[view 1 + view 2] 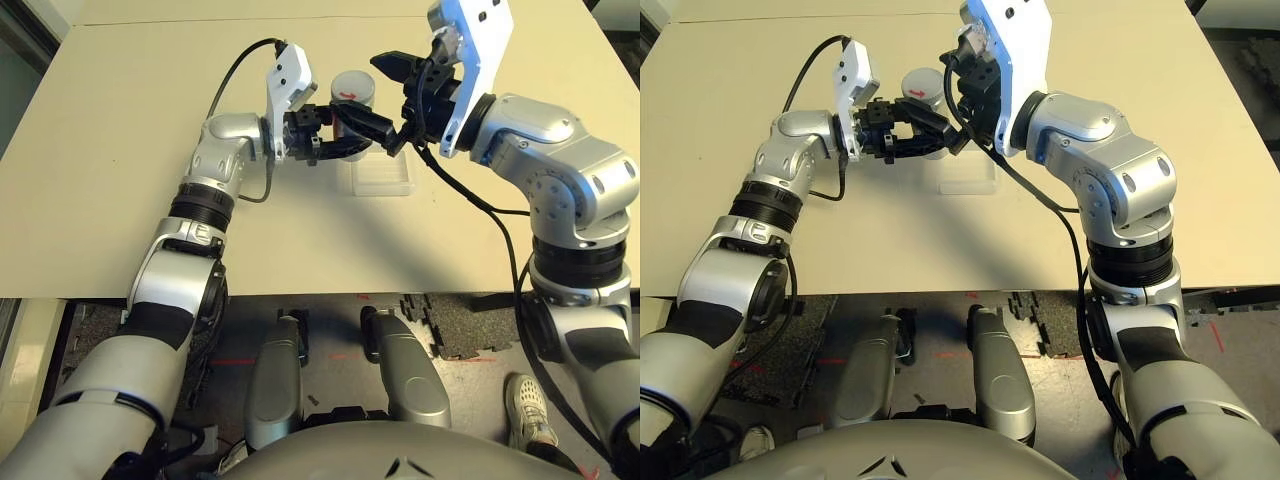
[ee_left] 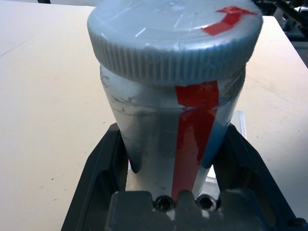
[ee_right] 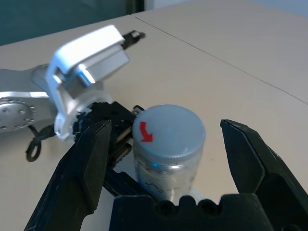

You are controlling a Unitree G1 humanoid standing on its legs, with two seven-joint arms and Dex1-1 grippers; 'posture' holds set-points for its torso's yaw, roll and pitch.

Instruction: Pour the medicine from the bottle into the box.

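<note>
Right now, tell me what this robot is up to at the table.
The left gripper is closed around the silver-grey bottle, one finger on either side of its body, below the cap. The right gripper is open, its fingers spread near the cap without gripping it. The cap is still on, so nothing can be poured yet. The clear tray sits on the table nearby. The robot may be about to unscrew the cap.

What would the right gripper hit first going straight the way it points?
Likely the bottle's cap, which sits between the right gripper's open fingers in the right wrist view; if it passes above the cap, probably the table. Depth there is hard to judge.
</note>
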